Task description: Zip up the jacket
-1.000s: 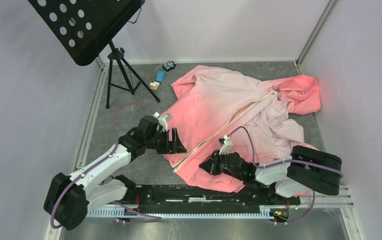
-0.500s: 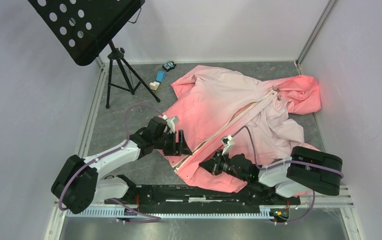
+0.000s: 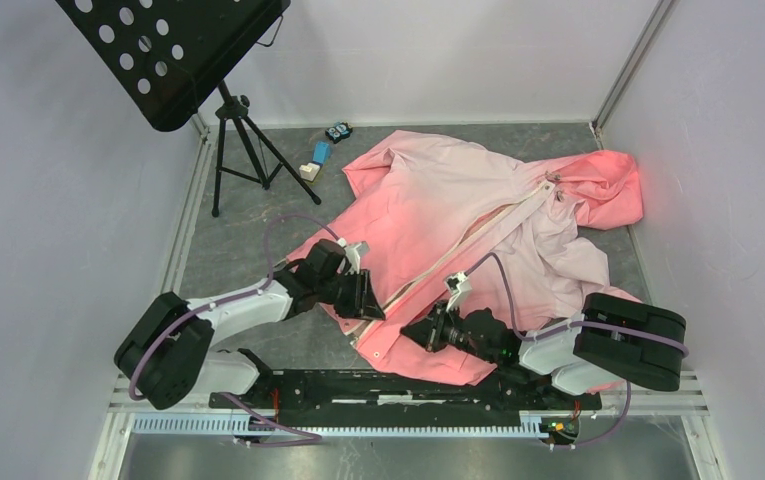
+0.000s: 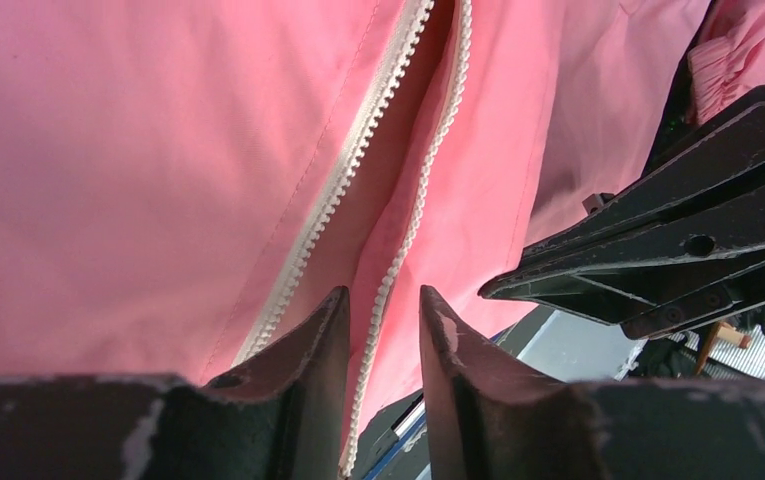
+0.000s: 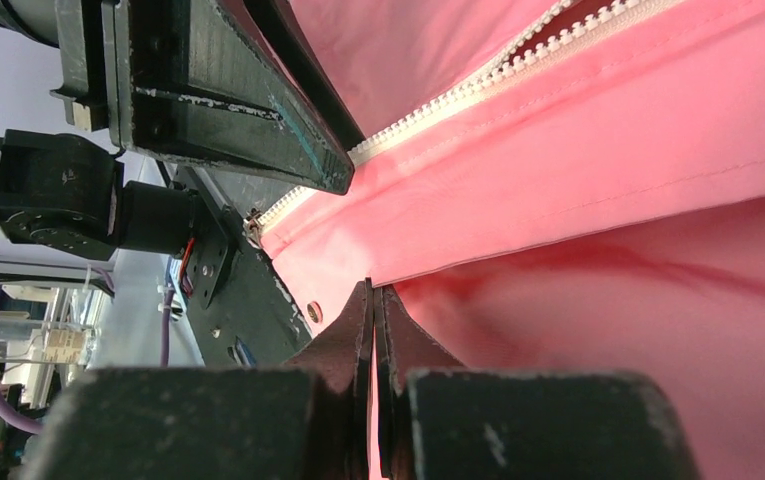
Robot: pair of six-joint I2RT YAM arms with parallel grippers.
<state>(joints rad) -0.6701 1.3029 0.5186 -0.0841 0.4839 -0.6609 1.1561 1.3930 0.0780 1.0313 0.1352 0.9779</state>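
Since a moment ago, our left gripper (image 3: 366,298) has slid to the right, onto the low end of the zipper (image 4: 350,160). Its two fingers are a little apart, and one white row of zipper teeth runs between them. Our right gripper (image 5: 373,300) sits just beside it, fingers pinched together on the long edge of the flap beside the zipper. Down here the zipper is undone. The jacket lies spread on the grey table (image 3: 218,260), hood toward the far right corner.
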